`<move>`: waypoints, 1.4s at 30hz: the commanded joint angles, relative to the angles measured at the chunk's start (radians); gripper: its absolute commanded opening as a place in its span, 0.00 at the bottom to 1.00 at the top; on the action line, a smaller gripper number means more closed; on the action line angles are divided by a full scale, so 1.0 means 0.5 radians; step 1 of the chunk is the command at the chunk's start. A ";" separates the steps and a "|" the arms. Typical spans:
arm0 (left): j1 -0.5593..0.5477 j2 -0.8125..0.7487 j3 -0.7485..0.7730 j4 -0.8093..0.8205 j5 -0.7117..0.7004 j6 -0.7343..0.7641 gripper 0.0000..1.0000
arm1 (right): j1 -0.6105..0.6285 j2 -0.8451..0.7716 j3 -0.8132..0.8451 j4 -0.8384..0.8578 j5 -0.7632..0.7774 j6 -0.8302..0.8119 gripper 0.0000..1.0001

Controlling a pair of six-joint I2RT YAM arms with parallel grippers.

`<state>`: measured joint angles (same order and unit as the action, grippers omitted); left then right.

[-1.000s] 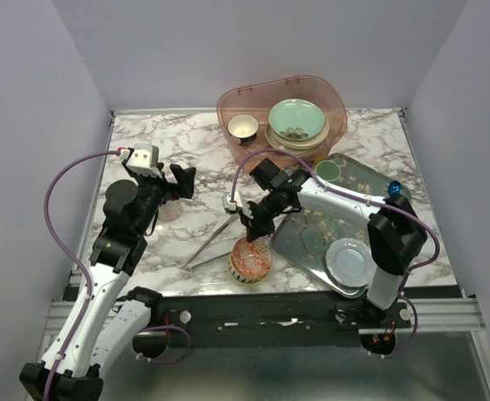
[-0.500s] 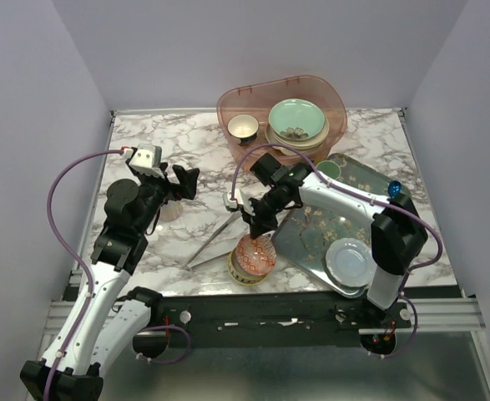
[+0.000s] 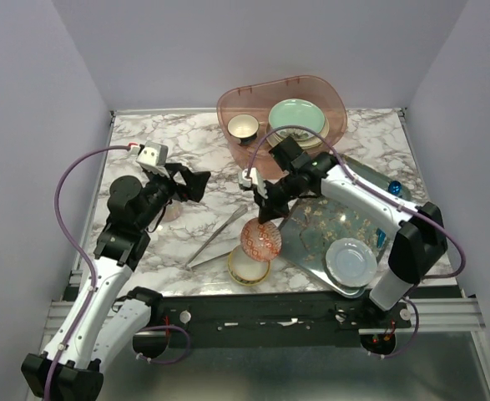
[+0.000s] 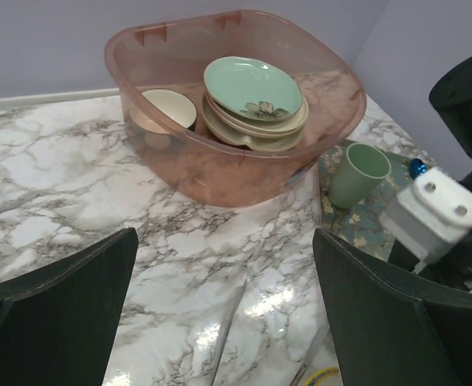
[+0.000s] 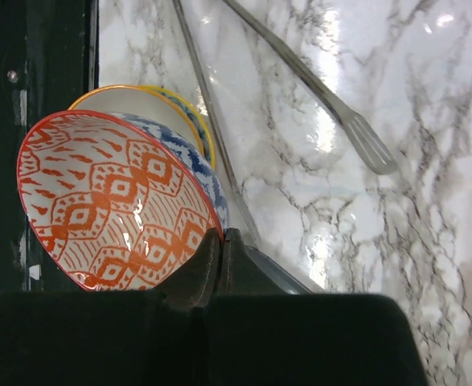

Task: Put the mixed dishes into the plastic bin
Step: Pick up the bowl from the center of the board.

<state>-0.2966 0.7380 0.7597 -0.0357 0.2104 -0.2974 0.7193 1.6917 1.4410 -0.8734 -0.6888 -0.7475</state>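
Near the bench's near edge, the right gripper is clamped on the rim of the red bowl, which hangs tilted just below its fingers, over the navy-and-yellow bowl. Left gripper: jaws wide apart, empty (facing the pink bin at the far edge).

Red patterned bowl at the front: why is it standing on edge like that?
The red bowl is tipped steeply because the right gripper pinches its rim, above the navy-and-yellow bowl. Nothing looks spilled or broken.
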 commanded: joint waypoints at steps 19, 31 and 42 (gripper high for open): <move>-0.765 0.509 0.539 -0.720 -0.475 -0.547 0.99 | -0.211 -0.414 -0.133 0.584 0.442 0.838 0.00; -1.348 1.039 1.036 -1.333 -1.521 -0.415 0.76 | -0.236 -0.450 -0.158 0.642 0.522 0.912 0.00; -1.499 1.395 1.269 -1.607 -1.810 -0.359 0.51 | -0.248 -0.456 -0.167 0.651 0.528 0.918 0.00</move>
<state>-1.0245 1.3926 1.3491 -0.7609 -0.5755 -0.4915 0.5999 1.4982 1.3663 -0.5919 -0.4305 -0.3065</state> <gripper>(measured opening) 0.558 0.013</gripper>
